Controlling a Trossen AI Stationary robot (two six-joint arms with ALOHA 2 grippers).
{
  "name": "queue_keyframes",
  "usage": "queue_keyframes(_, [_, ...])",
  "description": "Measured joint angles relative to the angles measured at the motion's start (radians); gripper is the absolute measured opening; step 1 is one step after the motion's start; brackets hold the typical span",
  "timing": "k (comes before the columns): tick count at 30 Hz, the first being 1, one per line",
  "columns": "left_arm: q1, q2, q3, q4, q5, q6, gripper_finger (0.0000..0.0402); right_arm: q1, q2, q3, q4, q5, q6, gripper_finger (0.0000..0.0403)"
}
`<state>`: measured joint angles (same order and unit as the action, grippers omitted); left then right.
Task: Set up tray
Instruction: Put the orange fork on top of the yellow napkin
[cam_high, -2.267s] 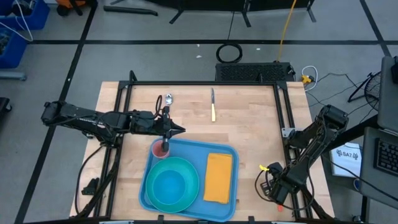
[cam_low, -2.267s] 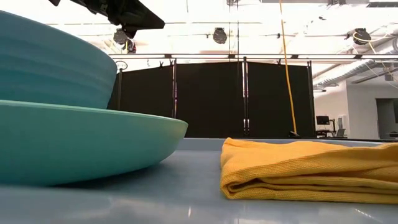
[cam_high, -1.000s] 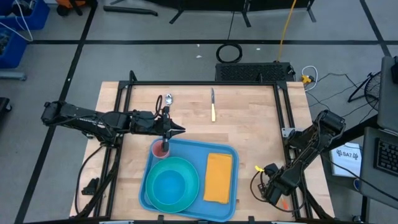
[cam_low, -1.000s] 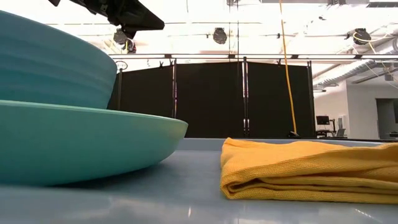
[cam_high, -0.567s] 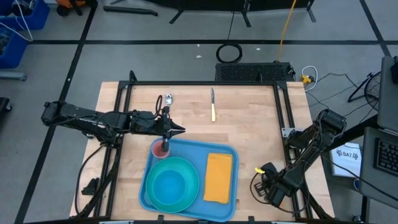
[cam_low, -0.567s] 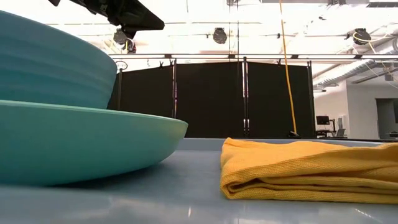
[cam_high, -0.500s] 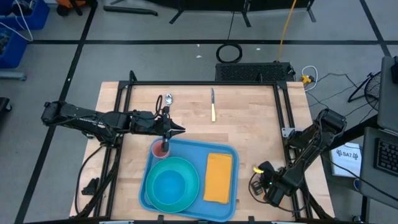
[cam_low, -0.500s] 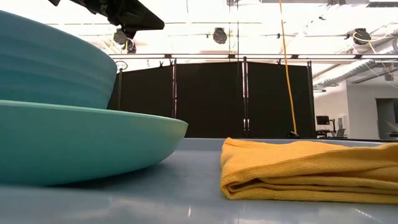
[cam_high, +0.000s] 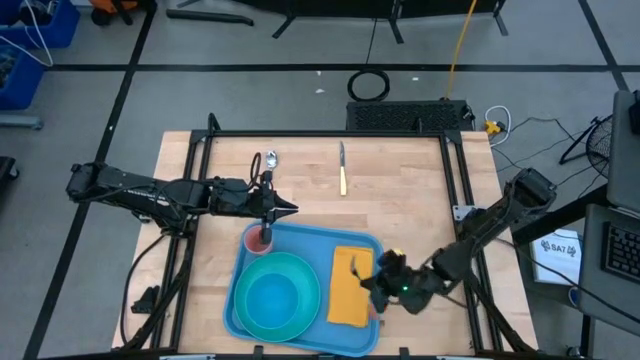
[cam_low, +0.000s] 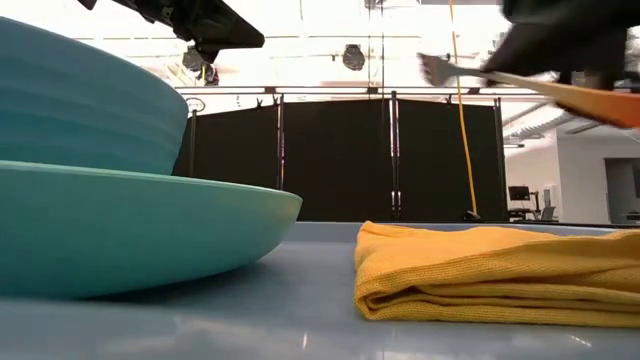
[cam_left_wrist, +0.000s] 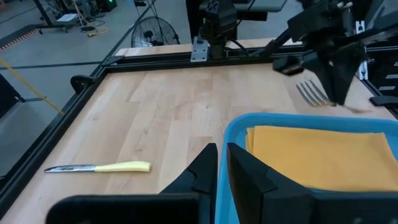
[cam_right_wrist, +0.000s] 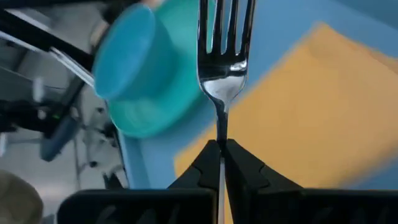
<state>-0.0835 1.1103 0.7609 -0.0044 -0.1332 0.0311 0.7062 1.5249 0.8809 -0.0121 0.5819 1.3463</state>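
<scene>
knife (cam_high: 342, 170): yellow handle, near table (cam_high: 400, 190) far edge, midway | spoon (cam_high: 271, 159): near far-left corner | pink cup (cam_high: 259, 239) | teal bowl (cam_high: 271, 298) on teal plate (cam_high: 300, 268) | orange-yellow napkin (cam_high: 349, 290) | fork (cam_right_wrist: 223, 59)

My overhead camera looks down at a slant; my low one sits inside the tray (cam_high: 300, 240); both share the napkin (cam_low: 500, 265).

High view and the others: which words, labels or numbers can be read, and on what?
On the white label right of the table: print too small to read.
On the tray, napkin, plate and the fork in the right gripper: none.
On the left gripper over the tray's corner: none.
</scene>
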Motion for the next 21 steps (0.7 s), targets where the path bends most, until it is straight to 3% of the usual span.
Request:
queue_keyframes(4, [0.006,0.000,0.000,0.001,-0.005,-0.007,0.0042,-0.059,0.047,-0.017,0.207,0.036,-0.129,0.0000])
queue_keyframes(10, [0.025,0.000,0.000,0.000,-0.009,-0.040,0.0042,-0.077,0.148,-0.004,0.390,0.271,-0.189,0.0000])
queue_keyframes(14, [0.038,0.000,0.000,0.000,-0.009,-0.062,0.0042,-0.082,0.213,0.084,0.253,0.361,-0.180,0.0000])
queue_keyframes(21, [0.039,0.000,0.000,0.000,-0.008,-0.086,0.0042,-0.111,0.348,0.425,-0.262,0.388,-0.182,0.0000])
